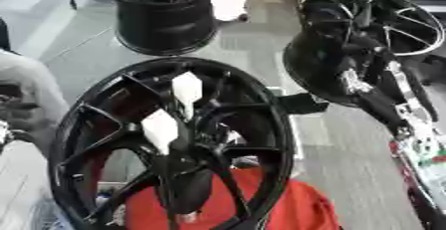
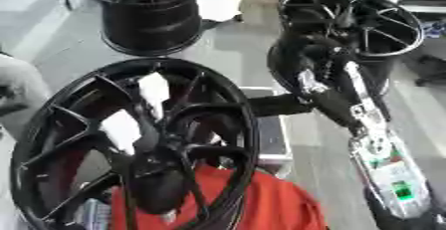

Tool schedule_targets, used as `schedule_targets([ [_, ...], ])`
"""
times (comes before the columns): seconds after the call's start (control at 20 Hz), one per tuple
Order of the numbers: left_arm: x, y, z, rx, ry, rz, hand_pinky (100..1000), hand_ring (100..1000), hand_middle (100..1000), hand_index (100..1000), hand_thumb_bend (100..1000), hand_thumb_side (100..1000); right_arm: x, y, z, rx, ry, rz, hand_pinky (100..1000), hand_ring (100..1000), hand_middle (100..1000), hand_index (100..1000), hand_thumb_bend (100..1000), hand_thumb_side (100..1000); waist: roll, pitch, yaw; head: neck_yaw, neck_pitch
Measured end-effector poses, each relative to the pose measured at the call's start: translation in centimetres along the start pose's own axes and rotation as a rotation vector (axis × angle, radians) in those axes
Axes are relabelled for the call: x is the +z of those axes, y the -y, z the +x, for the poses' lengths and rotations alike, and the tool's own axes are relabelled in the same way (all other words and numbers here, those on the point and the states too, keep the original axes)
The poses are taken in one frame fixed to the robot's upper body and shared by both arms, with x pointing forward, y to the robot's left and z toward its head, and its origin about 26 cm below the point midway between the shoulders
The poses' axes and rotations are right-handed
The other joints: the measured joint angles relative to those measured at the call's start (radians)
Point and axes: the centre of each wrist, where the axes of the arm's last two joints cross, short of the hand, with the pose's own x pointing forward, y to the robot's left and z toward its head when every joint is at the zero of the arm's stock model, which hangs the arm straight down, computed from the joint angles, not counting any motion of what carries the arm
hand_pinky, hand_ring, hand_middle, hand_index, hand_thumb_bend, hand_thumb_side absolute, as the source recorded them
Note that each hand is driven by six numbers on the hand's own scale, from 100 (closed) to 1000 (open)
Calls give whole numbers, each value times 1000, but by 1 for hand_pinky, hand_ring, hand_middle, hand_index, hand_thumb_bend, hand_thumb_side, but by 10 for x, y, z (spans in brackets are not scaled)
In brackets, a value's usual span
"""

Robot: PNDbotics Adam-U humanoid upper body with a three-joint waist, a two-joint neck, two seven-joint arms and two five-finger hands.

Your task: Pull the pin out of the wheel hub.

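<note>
The big black wheel (image 1: pixel 170 144) fills the lower left, with the hub (image 1: pixel 187 174) near 6 o'clock. I honestly can't pick out the pin, so can't say where it sits. The right arm (image 2: pixel 370 134) comes in from 4 o'clock and its hand (image 2: pixel 278 105) ends up at the wheel at upper right; can't tell if the fingers are open or holding anything. The risk I see: groping blind, it could snag a spoke or nudge the wheel off balance.

Right arm (image 2: pixel 370 124) extended forward, hand indistinct
</note>
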Motion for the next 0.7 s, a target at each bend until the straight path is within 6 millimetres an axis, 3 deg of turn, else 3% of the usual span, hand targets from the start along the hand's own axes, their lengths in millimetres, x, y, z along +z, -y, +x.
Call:
schedule_targets([
  [0.4, 1, 0, 0, -1, 0, -8, 535, 595, 622, 794, 100, 721, -50, 13, 45, 162, 127, 209, 694, 717, 820, 929, 117, 387, -2, -8, 8, 0, 0],
  [0.7, 1, 2, -1, 0, 1, -21, 534, 595, 622, 794, 100, 720, -89, 4, 86, 286, 222, 489, 728, 779, 854, 941, 143, 373, -4, -14, 14, -1, 1],
])
